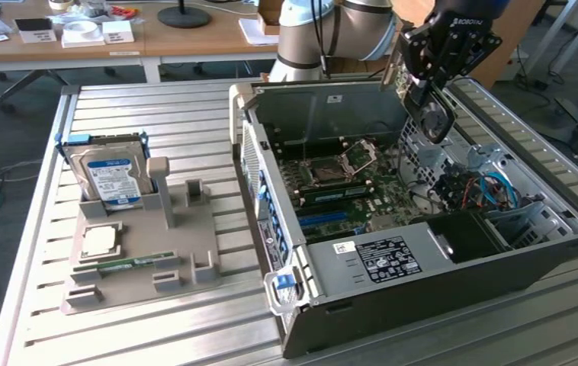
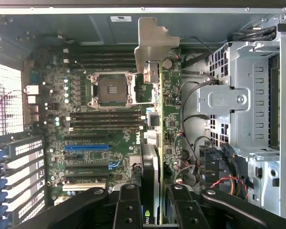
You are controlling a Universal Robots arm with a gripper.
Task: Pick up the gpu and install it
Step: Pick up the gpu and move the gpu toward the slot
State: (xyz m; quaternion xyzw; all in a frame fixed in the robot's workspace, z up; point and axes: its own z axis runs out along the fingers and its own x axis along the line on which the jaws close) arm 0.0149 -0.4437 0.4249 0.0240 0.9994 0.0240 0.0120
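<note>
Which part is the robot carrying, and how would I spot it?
Find the open computer case on the slatted metal table. Over it, the black gripper holds the gpu, a thin card hanging on edge. Its round fan and silver end bracket set it apart from the green motherboard lying flat inside.

My arm (image 1: pixel 319 30) sits top centre of the exterior view, wrist bent over to the upper right. My gripper (image 1: pixel 423 90) points down there. Black fingers (image 2: pixel 128 207) pinched on the gpu (image 2: pixel 156 157), one each side, card edge-on.
</note>
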